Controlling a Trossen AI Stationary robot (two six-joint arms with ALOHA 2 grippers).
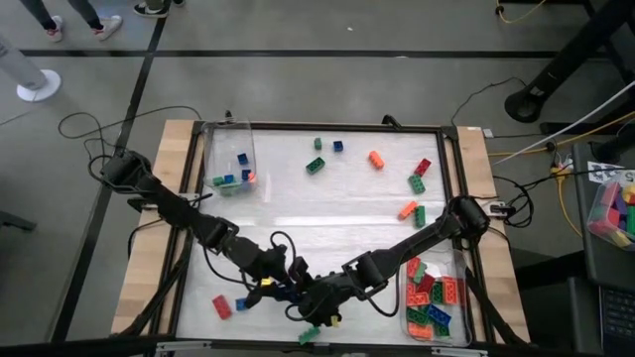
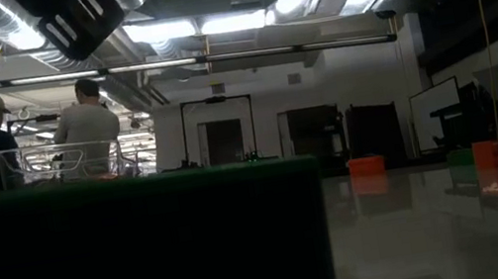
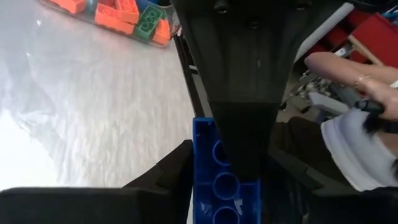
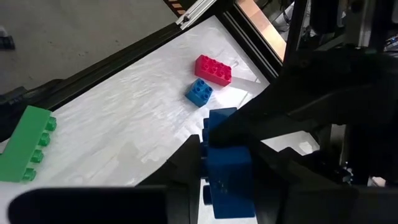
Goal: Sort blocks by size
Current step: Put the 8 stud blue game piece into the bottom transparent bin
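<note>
So both my grippers meet at the table's near edge point(image 1: 298, 349) on one long blue brick point(image 3: 219, 180): my left gripper point(image 3: 227, 186) holds it, my right gripper point(image 4: 227, 171) clamps it too. Just to the left, a red brick point(image 4: 214, 68) and small blue brick point(image 4: 199, 91). To the right, at that same edge, a bin of long bricks point(image 1: 434, 302); farthest, a bin of small ones point(image 1: 230, 159).
</note>
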